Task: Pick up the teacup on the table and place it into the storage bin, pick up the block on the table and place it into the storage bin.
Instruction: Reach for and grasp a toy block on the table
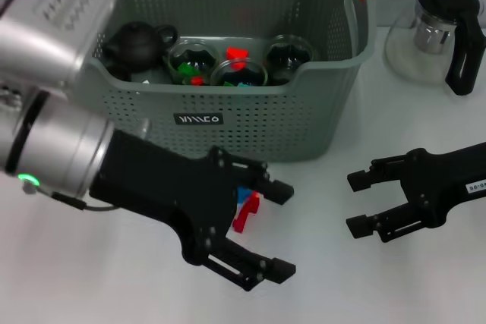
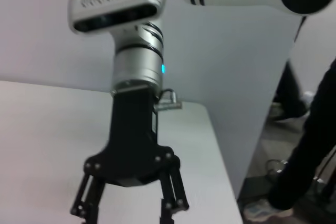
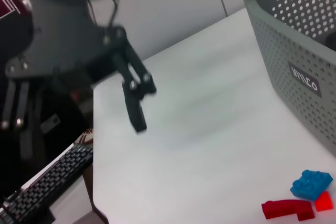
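The storage bin (image 1: 228, 130) fills the upper middle of the head view, and its top edge is cut off by the frame. It stands on the white surface (image 1: 326, 278). Inside it, along the front wall, I can see a dark teapot (image 1: 135, 43) and three round glass cups (image 1: 241, 72) with small red and green pieces in them, but the bin wall hides their lower parts.

The left arm enters from the upper left of the head view and reaches high over the surface toward the centre. Its left end effector (image 1: 279, 229) has the fingers spread wide, with nothing between them. This end effector covers part of the blocks (image 1: 247, 210), so in the head view only a red piece and a bit of blue show just in front of the bin. The right wrist view shows them better: a blue block (image 3: 311, 183) beside a red block (image 3: 286, 209), lying on the surface near the bin.

The right end effector (image 1: 357, 202) comes in from the right edge of the head view, fingers also apart and empty. A glass kettle (image 1: 437, 32) with a black handle stands at the upper right.
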